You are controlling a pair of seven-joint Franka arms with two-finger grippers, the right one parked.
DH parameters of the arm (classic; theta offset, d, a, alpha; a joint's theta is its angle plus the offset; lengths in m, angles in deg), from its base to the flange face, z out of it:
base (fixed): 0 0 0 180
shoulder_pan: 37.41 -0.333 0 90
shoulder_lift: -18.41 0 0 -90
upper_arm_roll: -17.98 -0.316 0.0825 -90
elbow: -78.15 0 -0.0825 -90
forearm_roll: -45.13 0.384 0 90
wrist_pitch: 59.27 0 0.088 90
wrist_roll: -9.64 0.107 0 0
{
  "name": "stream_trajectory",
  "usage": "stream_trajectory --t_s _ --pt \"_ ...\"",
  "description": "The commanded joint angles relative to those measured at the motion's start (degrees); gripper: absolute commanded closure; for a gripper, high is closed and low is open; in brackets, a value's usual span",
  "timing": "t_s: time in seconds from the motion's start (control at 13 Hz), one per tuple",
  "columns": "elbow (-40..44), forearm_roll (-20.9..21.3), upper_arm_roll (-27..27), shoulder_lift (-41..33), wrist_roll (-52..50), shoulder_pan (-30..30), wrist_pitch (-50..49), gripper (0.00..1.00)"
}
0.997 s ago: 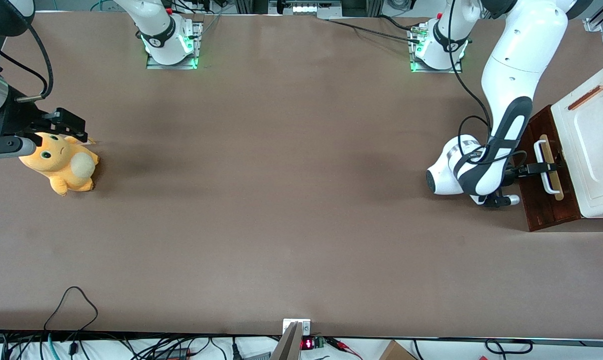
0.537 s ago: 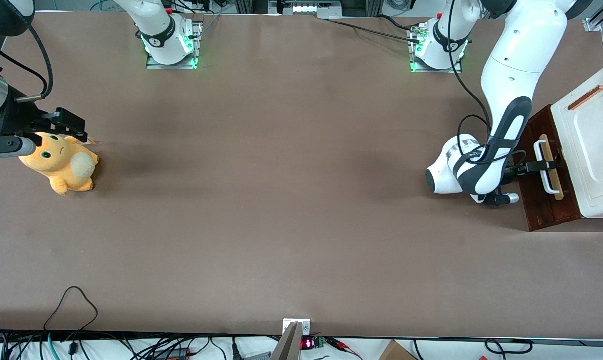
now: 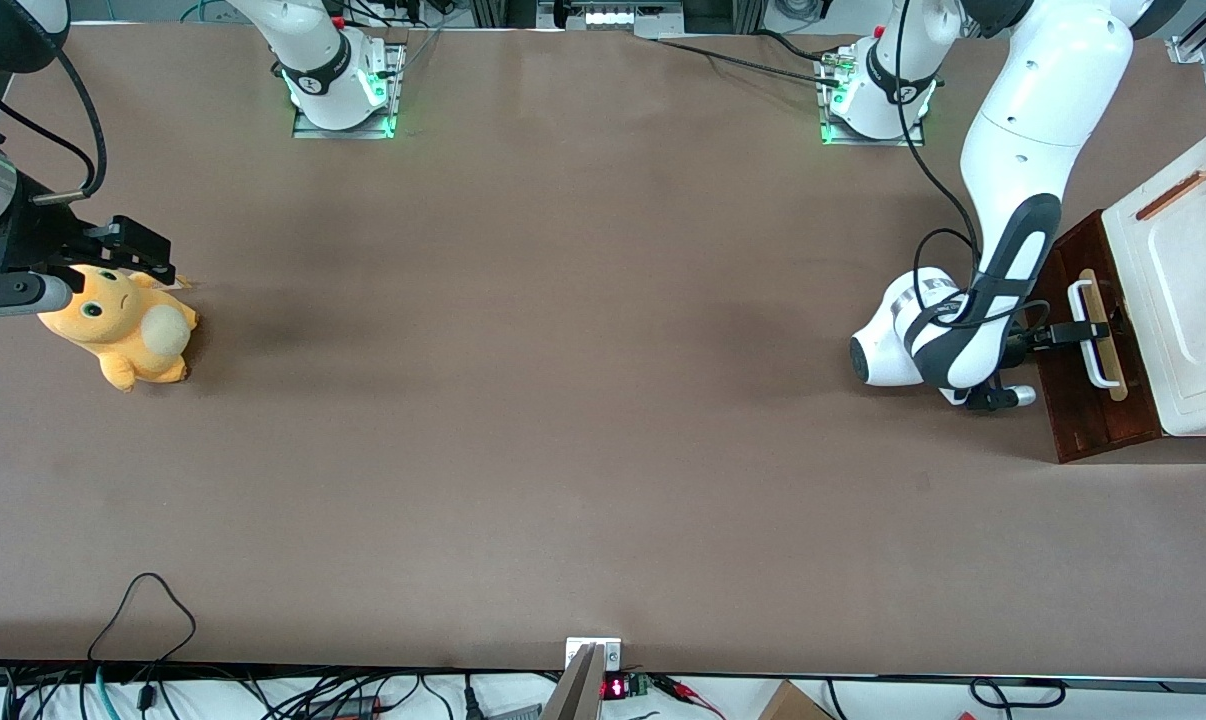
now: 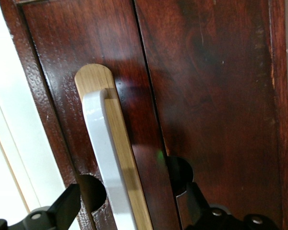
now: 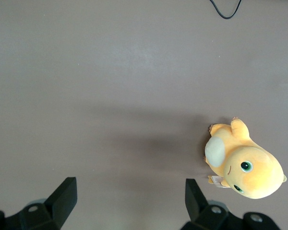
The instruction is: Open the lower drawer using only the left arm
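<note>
The lower drawer (image 3: 1091, 415) shows its dark reddish-brown front under the white boxy top (image 3: 1188, 290), toward the working arm's end of the table. Its white loop handle (image 3: 1091, 345) lies on a pale wood strip (image 4: 127, 158). The left arm (image 3: 1013, 190) reaches down in front of the drawer. My gripper (image 3: 1088, 332) is at the middle of the handle (image 4: 103, 158). In the left wrist view the gripper (image 4: 129, 208) is open, one black finger (image 4: 67, 203) on each side of the handle, with gaps between the fingers and the loop.
An orange plush toy (image 3: 123, 325) lies toward the parked arm's end of the table. The two arm bases (image 3: 873, 100) stand along the table edge farthest from the front camera. A black cable loop (image 3: 143, 610) lies near the front edge.
The left arm's wrist has drifted a few pixels away from the cabinet. The drawer front and handle sit where they were.
</note>
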Motion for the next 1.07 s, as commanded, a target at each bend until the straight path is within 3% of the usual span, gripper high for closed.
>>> stream_trajectory --t_s 0.0,0.38,0.54,1.0 --pt "-0.9 2.4 0.1 -0.5 0.2 0.2 -0.4 0.03" --pt "-1.2 2.5 0.1 -0.5 0.0 0.1 -0.5 0.05" --pt "-1.2 2.4 0.1 -0.5 -0.1 0.0 -0.6 0.13" --pt "-1.2 2.4 0.1 -0.6 -0.4 -0.2 -0.8 0.23"
